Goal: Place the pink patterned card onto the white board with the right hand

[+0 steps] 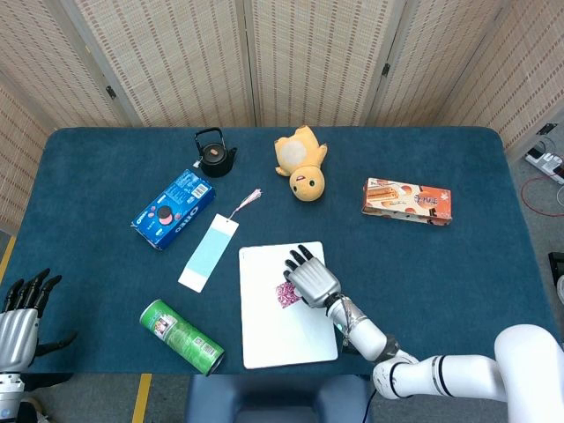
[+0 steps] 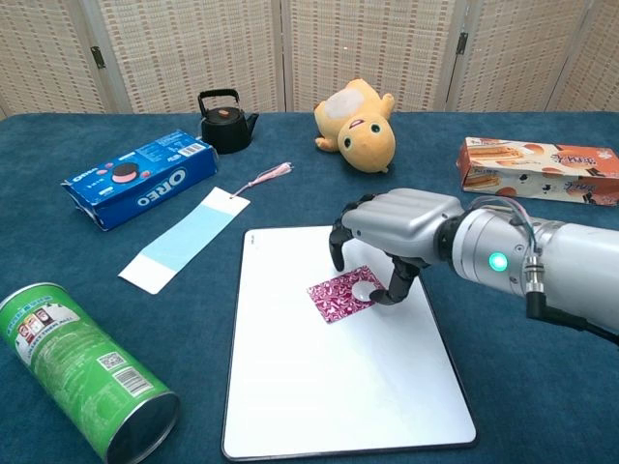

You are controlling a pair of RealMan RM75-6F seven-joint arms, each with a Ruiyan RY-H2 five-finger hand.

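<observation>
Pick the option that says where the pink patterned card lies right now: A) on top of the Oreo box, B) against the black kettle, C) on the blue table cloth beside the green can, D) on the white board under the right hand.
D: the pink patterned card lies flat on the white board, with the right hand arched over its right end, fingertips down by it.

Blue-clothed table; woven folding screen behind; grey floor.
</observation>
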